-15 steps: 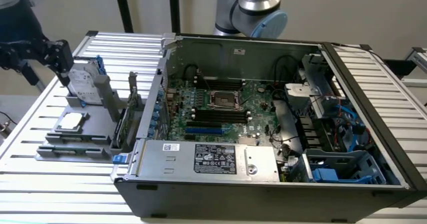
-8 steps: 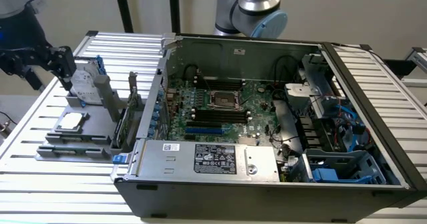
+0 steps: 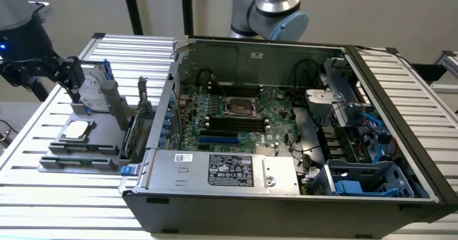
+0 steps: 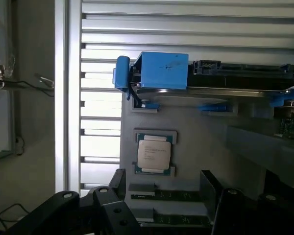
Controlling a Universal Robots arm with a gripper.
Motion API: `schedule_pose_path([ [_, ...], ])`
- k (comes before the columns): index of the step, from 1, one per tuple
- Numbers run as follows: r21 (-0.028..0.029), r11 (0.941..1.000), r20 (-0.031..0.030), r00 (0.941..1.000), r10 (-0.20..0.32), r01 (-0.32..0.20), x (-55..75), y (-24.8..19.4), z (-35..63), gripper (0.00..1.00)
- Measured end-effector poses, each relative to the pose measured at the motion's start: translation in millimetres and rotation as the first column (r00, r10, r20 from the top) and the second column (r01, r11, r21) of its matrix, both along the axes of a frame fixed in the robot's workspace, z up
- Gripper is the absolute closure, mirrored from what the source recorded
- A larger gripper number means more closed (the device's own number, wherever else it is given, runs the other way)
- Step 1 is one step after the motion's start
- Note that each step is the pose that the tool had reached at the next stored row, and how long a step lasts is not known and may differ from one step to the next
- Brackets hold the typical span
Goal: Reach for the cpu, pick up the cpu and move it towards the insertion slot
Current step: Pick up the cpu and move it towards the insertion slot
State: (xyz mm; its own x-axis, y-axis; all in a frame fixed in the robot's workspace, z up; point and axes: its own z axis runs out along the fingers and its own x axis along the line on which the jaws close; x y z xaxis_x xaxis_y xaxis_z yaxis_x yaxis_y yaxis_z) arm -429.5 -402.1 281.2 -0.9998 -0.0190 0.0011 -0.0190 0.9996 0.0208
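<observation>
Gripper (image 3: pixel 72 87): at the exterior view's far left we see it hanging over the far end of a grey holder (image 3: pixel 107 135), close beside the hard drive (image 3: pixel 95 90). In the wrist view the gripper (image 4: pixel 161 178) has its black fingers (image 4: pixel 116 183) spread wide and released, with nothing between them.
Hard drive: we see it standing on edge in its blue frame at the holder's far end; in the wrist view it (image 4: pixel 220 83) crosses the holder (image 4: pixel 201 142) beyond the chip.
Cpu (image 3: pixel 77 130): it lies flat in its own recess on the holder, metal top up. In the wrist view we find the cpu (image 4: pixel 154 154) apart from both fingers and untouched.
Table (image 3: pixel 57 197): slatted metal, carrying the holder and the open computer case (image 3: pixel 286 210).
Insertion slot (image 3: pixel 241 106): a shiny frame around a dark centre on the green board inside the case, well apart from the cpu and to the exterior view's right of it.
Memory slots (image 3: pixel 236 123): long and black, just on the near side of the insertion slot.
Power supply (image 3: pixel 229 171): a silver box with a label, along the case's near wall.
</observation>
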Motion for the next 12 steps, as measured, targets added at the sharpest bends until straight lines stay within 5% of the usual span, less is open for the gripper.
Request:
schedule_pose_path([
  [12, 0.0001, 1.0000, 0.0000, 1.0000, -0.008, 0.008, 0.0, -0.4, -21.8, 0.29],
])
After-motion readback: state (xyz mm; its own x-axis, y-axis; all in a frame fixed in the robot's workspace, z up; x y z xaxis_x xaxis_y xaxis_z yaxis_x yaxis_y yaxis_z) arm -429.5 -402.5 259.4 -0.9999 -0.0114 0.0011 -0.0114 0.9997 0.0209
